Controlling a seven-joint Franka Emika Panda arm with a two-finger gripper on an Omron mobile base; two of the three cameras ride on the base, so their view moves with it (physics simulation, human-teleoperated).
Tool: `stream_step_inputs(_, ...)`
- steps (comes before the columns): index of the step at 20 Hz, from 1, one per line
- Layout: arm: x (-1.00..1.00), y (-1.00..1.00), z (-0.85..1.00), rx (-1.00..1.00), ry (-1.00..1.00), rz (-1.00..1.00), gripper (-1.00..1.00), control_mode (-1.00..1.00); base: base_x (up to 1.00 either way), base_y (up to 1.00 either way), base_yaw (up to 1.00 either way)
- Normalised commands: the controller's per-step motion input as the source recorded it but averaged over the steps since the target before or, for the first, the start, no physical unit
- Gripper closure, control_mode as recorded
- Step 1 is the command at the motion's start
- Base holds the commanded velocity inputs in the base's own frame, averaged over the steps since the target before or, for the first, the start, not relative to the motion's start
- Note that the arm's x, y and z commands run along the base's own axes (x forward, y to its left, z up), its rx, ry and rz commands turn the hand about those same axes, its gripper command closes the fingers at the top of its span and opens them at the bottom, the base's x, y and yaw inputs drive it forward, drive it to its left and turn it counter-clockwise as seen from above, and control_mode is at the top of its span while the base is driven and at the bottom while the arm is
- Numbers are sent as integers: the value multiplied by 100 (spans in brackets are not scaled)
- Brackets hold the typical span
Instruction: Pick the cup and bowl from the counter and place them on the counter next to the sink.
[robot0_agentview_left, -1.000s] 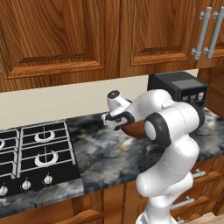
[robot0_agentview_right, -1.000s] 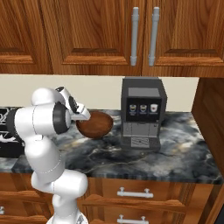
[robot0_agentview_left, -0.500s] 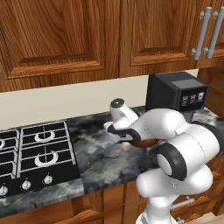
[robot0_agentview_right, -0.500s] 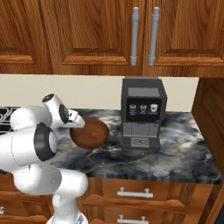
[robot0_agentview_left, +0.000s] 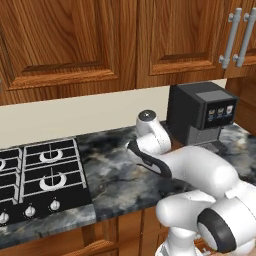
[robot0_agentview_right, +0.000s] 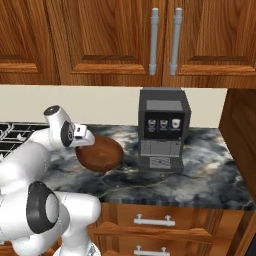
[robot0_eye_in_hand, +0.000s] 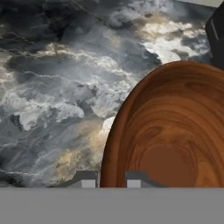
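The reddish-brown bowl (robot0_agentview_right: 101, 154) hangs tilted just above the dark marble counter (robot0_agentview_right: 200, 180), left of the coffee machine. My gripper (robot0_eye_in_hand: 111, 179) is shut on the bowl's near rim, one fingertip (robot0_eye_in_hand: 85, 180) outside the wall and the other inside. The hand view looks into the glossy inside of the bowl (robot0_eye_in_hand: 170, 131), with the veined counter (robot0_eye_in_hand: 52, 87) beneath it. In the right base view my gripper (robot0_agentview_right: 84, 144) sits at the bowl's upper left edge. The arm covers most of the bowl in the left base view. The cup and the sink are out of view.
A black coffee machine (robot0_agentview_right: 162, 130) (robot0_agentview_left: 202, 117) stands on the counter right of the bowl, close to it. A black gas stove (robot0_agentview_left: 40, 175) lies at the left. Wooden wall cabinets hang above, and drawers run below the counter edge.
The arm has folded down and forward, its elbow swinging low toward the cameras. The bowl has travelled a little toward the cameras, still in the grip.
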Motion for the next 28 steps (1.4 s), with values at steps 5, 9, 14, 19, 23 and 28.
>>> stream_step_inputs(5, -29, 0, 41, -3, 9, 33, 100, -100, 0, 0, 0)
stream_step_inputs(9, -66, 0, 20, -3, 3, 27, 100, -100, 0, 0, 0)
stream_step_inputs(14, -71, 0, 7, -1, 0, 13, 100, -100, 0, 0, 0)
stream_step_inputs(19, -72, 0, 26, -1, -1, 6, 100, -100, 0, 0, 0)
stream_step_inputs(23, -44, 0, 56, -1, -1, 0, 100, -100, 0, 0, 0)
stream_step_inputs(28, -24, 0, 61, -2, 0, 0, 100, -100, 0, 0, 0)
